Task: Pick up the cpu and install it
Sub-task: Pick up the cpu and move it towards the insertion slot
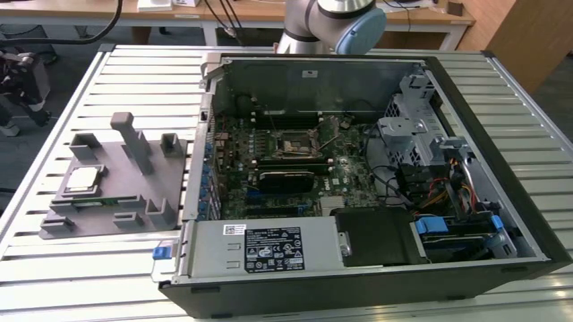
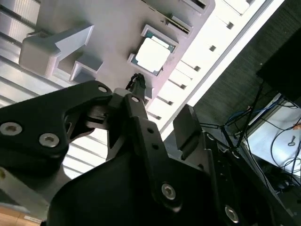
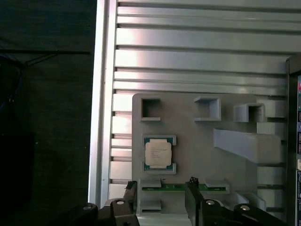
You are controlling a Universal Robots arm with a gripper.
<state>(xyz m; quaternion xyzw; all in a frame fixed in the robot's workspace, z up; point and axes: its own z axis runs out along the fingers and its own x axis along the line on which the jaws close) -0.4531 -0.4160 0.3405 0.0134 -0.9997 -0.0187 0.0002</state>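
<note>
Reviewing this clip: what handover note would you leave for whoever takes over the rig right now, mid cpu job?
The claw is open and holds nothing. It hangs over the grey tray, close to the cpu.
The cpu lies flat in its holder on the tray, beside the green memory stick.
The socket on the board inside the case has no chip in it.
Done: the claw is above the tray.
Left: the pick-up and the install.
</note>
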